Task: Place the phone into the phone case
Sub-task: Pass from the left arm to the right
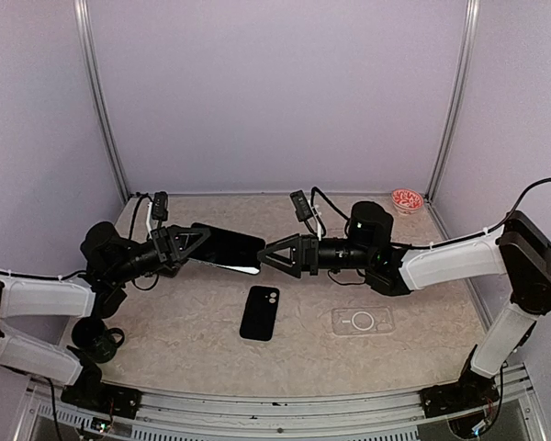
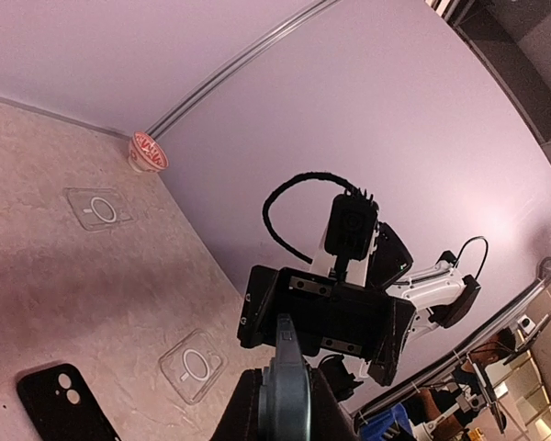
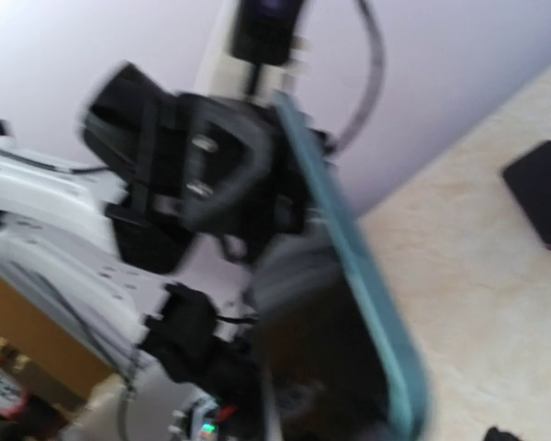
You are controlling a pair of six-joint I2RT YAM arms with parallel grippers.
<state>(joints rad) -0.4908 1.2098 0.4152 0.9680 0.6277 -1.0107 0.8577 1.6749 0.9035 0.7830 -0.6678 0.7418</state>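
Observation:
The phone point(image 1: 228, 247), dark with a teal edge, hangs above the table with my left gripper point(image 1: 185, 244) shut on its left end. In the left wrist view the phone point(image 2: 289, 377) runs edge-on away from the camera. My right gripper point(image 1: 268, 256) faces it from the right. Its jaws point(image 2: 320, 317) stand wide open around the phone's far end without pinching it. The right wrist view is blurred and shows the phone's teal edge point(image 3: 349, 248) close up. A black phone case point(image 1: 260, 312) lies flat on the table below the two grippers.
A clear case with a ring mark point(image 1: 362, 321) lies right of the black one. The left wrist view shows two such clear cases point(image 2: 98, 208) point(image 2: 193, 365). A small red-and-white dish point(image 1: 407, 200) sits in the back right corner. Walls close three sides.

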